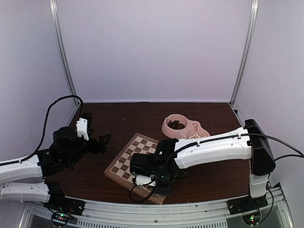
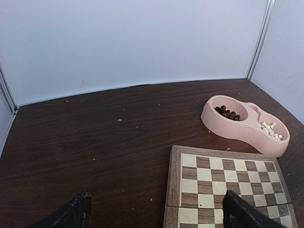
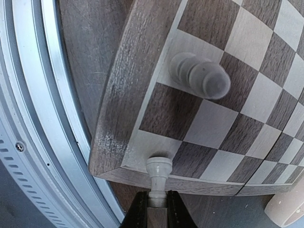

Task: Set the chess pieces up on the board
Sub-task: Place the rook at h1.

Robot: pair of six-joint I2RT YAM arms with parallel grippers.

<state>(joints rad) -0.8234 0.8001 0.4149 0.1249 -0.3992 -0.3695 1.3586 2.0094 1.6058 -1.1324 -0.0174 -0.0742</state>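
Observation:
The board (image 1: 127, 159) lies in the middle of the table, with its near part under my right arm. In the right wrist view my right gripper (image 3: 157, 206) is shut on the top of a cream chess piece (image 3: 158, 173). That piece's base is at the light corner square by the board's rim (image 3: 121, 99). I cannot tell whether it touches the square. Another cream piece (image 3: 199, 76) stands two squares further in along that edge. My left gripper (image 2: 154, 216) is open and holds nothing, well above the table at the board's (image 2: 223, 183) left edge.
A pink double bowl (image 2: 237, 127) stands behind the board, with dark pieces (image 2: 227, 113) in one compartment and cream pieces (image 2: 270, 130) in the other. A metal rail (image 3: 52, 118) runs along the table's near edge beside the board's corner. White walls enclose the table.

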